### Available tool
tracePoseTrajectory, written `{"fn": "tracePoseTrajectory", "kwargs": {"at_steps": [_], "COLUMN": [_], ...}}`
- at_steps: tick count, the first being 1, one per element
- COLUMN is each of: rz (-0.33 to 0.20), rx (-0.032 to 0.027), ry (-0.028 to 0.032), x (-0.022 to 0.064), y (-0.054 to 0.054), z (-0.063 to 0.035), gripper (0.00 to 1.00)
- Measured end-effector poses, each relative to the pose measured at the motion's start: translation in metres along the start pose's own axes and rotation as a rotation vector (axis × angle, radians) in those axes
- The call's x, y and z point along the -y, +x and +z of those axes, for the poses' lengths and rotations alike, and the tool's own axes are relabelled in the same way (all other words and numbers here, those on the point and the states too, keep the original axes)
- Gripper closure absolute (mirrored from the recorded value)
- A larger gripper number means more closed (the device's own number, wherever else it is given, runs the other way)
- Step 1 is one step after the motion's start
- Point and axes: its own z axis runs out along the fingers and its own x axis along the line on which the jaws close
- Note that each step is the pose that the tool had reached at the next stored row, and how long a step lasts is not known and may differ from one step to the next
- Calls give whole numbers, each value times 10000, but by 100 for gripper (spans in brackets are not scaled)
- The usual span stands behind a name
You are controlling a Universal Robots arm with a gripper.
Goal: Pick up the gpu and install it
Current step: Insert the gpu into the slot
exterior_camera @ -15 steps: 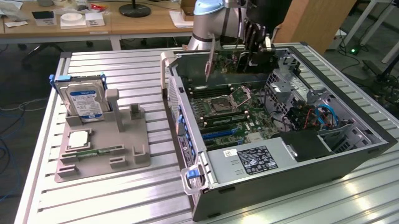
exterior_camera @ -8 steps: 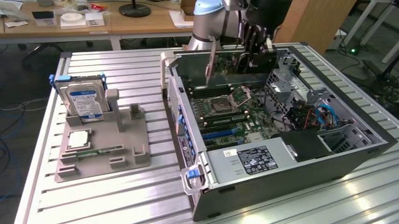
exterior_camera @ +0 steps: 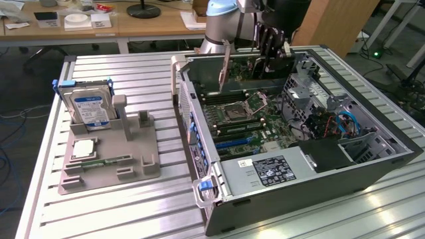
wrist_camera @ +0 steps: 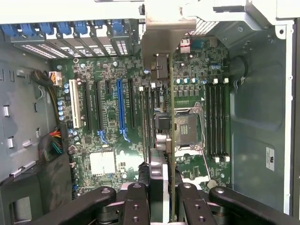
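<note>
My gripper (exterior_camera: 271,31) hangs over the far end of the open computer case (exterior_camera: 371,149), shut on the gpu (exterior_camera: 273,54). The card is held upright above the motherboard (exterior_camera: 246,119), with its silver end bracket (exterior_camera: 226,67) towards the exterior view's left. In the wrist view the gpu (wrist_camera: 171,108) appears edge-on as a thin green line, with its bracket (wrist_camera: 161,40) at the far end. The gripper (wrist_camera: 161,201) clamps it between black fingers (wrist_camera: 136,204). Below the card lie the expansion slots, among them a blue slot (wrist_camera: 120,108) and a white slot (wrist_camera: 74,108), and the open CPU socket (wrist_camera: 185,129).
A grey fixture (exterior_camera: 139,172) on the exterior view's left holds a silver hard drive (exterior_camera: 93,107), a CPU chip (exterior_camera: 83,148) and a memory strip (exterior_camera: 99,163). The power supply (exterior_camera: 272,169) and drive cage (exterior_camera: 312,94) crowd the case. Memory slots (wrist_camera: 216,122) run beside the socket.
</note>
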Motion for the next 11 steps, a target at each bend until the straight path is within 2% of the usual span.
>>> {"fn": "tracePoseTrajectory", "kwargs": {"at_steps": [11], "rz": [-100], "rx": [6], "ry": [-7], "x": [0], "y": [4], "z": [37], "gripper": [72]}}
